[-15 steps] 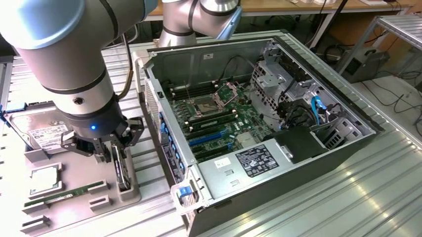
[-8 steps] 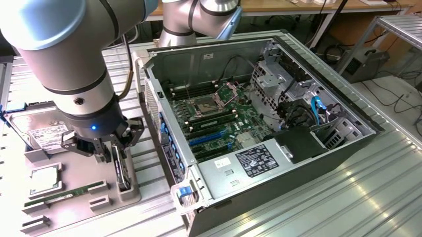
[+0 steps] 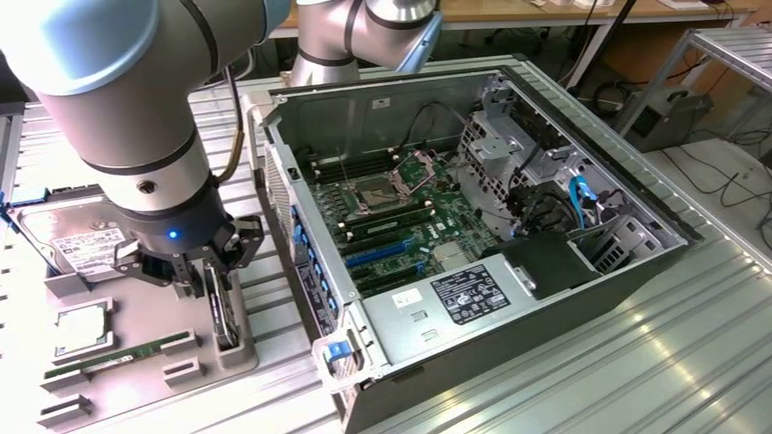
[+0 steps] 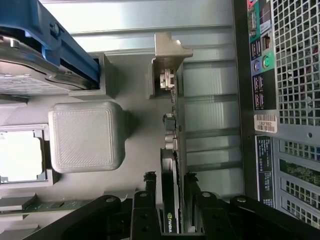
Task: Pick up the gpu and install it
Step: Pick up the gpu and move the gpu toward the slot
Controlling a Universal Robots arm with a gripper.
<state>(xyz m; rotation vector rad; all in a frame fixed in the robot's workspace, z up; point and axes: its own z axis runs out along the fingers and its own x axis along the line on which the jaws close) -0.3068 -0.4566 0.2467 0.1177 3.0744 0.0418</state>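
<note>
So the gpu (image 3: 219,303) (image 4: 175,145) was standing on its edge in a slot of the grey parts tray (image 3: 235,357), on the tabletop (image 3: 639,362) just beside the open PC case (image 3: 483,366). The pincer (image 3: 208,282) (image 4: 170,178) was right down over it, straddling the card, with the silver bracket (image 4: 170,50) sticking out at the far end. Honestly couldn't tell if it was actually clamped on the card or just sitting loose around it.

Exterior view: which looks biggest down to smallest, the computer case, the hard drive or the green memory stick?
1. Computer case, by far the largest.
2. Hard drive, though part of it is covered.
3. Memory stick, a thin strip.
</note>
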